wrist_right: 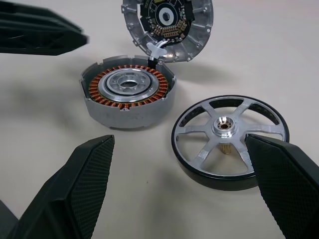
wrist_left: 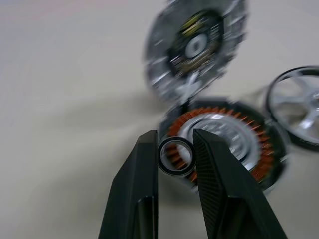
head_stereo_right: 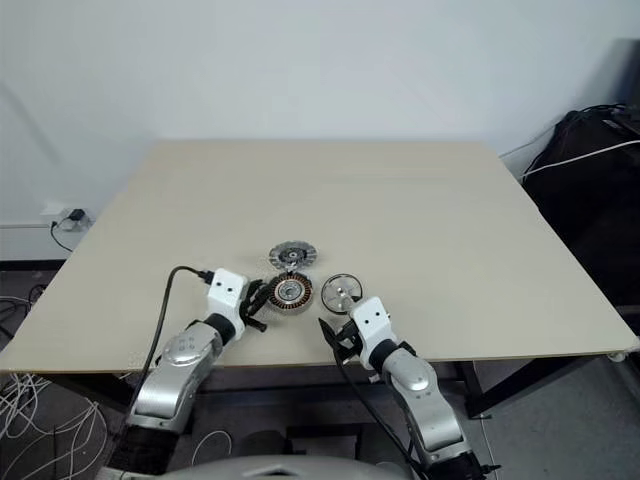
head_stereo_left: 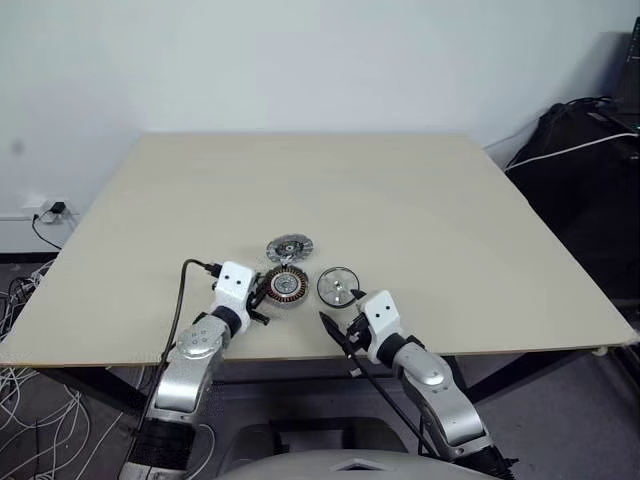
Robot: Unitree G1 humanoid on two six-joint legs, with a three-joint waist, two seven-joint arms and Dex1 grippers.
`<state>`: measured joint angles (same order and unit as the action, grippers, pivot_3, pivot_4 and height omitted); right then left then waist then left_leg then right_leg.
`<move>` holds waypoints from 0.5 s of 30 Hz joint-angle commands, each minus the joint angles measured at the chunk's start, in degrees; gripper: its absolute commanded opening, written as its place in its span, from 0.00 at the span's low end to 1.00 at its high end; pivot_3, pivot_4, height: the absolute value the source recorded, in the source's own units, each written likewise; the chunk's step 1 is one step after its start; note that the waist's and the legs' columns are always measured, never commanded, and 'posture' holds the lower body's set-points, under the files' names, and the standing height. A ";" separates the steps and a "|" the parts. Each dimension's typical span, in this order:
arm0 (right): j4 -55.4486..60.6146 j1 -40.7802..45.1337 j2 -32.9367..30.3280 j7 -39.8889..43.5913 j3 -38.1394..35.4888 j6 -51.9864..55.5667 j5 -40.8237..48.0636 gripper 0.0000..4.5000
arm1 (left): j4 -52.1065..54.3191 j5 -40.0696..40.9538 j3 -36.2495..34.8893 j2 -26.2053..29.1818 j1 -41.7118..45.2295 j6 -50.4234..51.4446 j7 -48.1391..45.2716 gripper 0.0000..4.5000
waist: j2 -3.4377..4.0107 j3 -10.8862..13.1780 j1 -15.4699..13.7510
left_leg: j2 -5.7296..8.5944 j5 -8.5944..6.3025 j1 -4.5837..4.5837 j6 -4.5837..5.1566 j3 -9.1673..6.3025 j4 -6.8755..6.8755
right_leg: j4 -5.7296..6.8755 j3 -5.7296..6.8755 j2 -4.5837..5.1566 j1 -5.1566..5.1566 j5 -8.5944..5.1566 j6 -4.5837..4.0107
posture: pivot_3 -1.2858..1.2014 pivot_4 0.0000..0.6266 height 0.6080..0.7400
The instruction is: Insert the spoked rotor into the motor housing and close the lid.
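Table (head_stereo_left: pixel 420 200): a pale wooden tabletop; three motor parts lie close together near its front edge.
Motor housing (wrist_right: pixel 128 92): a round grey shell with a ring of orange copper windings, lying flat with its top uncovered.
Lid (wrist_right: pixel 167 25): a round silver disc just beyond the housing, joined to it by a short lead.
Spoked rotor (wrist_right: pixel 230 140): a black-rimmed wheel with silver spokes, flat on the table just beside the housing on the robot's right, not yet inside it.
Left gripper (wrist_left: pixel 175 149): hangs over the housing's near-left rim, its two fingers closed on a small black ring (wrist_left: pixel 175 157).
Right gripper (wrist_right: pixel 182 154): jaws spread wide and holding nothing; the rotor lies just ahead, nearer the right finger.
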<state>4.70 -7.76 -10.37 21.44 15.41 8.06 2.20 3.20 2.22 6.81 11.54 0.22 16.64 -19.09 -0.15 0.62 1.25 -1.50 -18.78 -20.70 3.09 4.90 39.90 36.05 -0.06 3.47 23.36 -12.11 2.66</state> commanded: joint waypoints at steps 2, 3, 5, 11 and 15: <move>1.55 0.59 0.32 -0.26 -0.67 -0.85 0.16 1.00 | -4.16 -1.47 3.37 -0.83 4.38 -1.76 -1.60 0.15 | 0.00 0.00 0.01 | 0.04 0.00 0.00 0.00 0.00 0.00 | 0.00 0.00 -0.03 0.00 0.00 0.00 | 0.52 0.00 1.00; 1.60 0.52 0.32 -0.35 -0.71 -0.90 0.13 1.00 | -5.12 -1.67 3.80 -1.08 5.16 -1.85 -1.71 0.15 | -0.01 0.01 -0.02 | 0.09 0.01 -0.01 0.00 0.00 0.00 | -0.01 0.00 -0.03 -0.01 0.00 0.01 | 0.52 0.00 1.00; 1.63 0.43 0.39 -0.58 -0.82 -1.01 0.09 1.00 | -6.79 -1.69 4.13 -1.49 6.42 -1.99 -2.01 0.15 | -0.01 0.00 0.00 | 0.12 0.01 -0.01 0.00 -0.01 0.00 | -0.01 0.00 -0.04 -0.02 0.00 0.01 | 0.52 0.00 1.00; 1.86 0.07 0.50 -1.16 -1.16 -1.32 -0.01 1.00 | -12.13 -2.23 4.18 -2.59 9.71 -2.83 -1.86 0.15 | -0.01 0.00 0.06 | 0.12 0.01 -0.01 0.01 -0.02 0.00 | -0.02 -0.01 -0.06 -0.02 0.00 0.02 | 0.52 0.00 1.00; 1.75 -0.01 0.61 -1.50 -1.31 -1.50 0.03 1.00 | -13.11 -2.34 3.93 -2.64 10.32 -2.93 -1.79 0.15 | -0.01 0.00 0.02 | 0.11 0.01 -0.02 0.01 -0.03 0.00 | -0.02 -0.01 -0.06 -0.01 0.00 0.02 | 0.52 0.00 1.00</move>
<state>4.71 -8.17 -10.04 20.29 15.12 7.95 2.18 -10.17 0.11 11.06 9.14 9.09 15.33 -21.01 -0.17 0.62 1.27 -1.39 -18.77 -20.73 3.10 4.87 39.90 36.03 -0.07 3.42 23.35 -12.10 2.67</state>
